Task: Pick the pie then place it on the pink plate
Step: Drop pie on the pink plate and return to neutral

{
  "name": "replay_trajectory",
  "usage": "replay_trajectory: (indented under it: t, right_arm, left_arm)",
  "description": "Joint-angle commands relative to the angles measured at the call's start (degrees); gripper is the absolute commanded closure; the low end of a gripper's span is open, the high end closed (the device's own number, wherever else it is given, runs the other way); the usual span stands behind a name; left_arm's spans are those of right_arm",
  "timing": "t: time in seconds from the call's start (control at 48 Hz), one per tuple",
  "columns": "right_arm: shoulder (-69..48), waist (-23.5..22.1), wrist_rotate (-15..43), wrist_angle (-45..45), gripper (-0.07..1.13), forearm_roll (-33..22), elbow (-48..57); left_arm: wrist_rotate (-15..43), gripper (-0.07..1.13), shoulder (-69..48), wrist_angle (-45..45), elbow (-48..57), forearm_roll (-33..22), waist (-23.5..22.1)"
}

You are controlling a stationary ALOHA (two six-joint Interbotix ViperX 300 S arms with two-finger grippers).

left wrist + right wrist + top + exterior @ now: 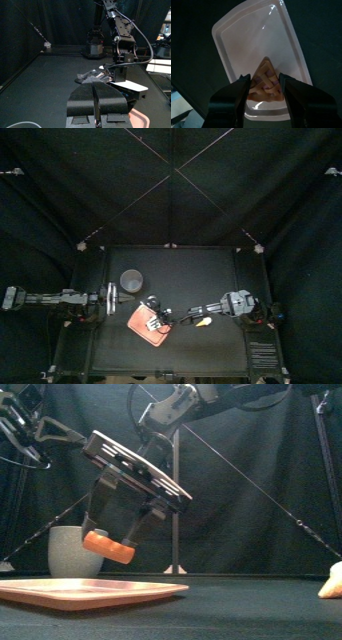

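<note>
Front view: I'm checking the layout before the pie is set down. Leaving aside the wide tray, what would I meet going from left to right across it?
In order: grey cup → pie, held above the table → orange toy at the right edge.

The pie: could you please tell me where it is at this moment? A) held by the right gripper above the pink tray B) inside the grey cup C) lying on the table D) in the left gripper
A: the front view shows the pie clamped in the right gripper, clear above the pink tray.
</note>
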Motion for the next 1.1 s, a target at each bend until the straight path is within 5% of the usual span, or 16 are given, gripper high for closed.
replay_trajectory:
  t: [0.021, 0.208, 0.375, 0.792, 1.104]
  right_arm:
    - [-1.4, 0.4, -0.1, 0.4, 0.23, -0.3, -1.8]
    - [-0.7, 0.7, -0.1, 3.0, 0.01, -0.4, -3.0]
    - [-1.2, 0.8, -0.1, 5.4, 0.0, -1.4, -3.0]
    - [-14.7, 4.0, 5.9, 4.8, 0.0, -27.1, 9.0]
    - [-30.1, 4.0, 10.1, -14.2, 0.0, -36.5, 28.7]
  left_arm:
    - [0.1, 1.0, 0.1, -0.5, -1.1, 0.6, 0.2]
    - [0.1, 1.0, 0.1, -0.6, -1.2, 0.6, 0.2]
    - [0.1, 0.99, 0.1, -0.8, -1.2, 0.6, 0.4]
    - [0.0, 1.0, 0.1, -0.8, -1.2, 0.7, 0.7]
    - [0.1, 1.0, 0.0, -2.4, -1.5, 1.3, 1.1]
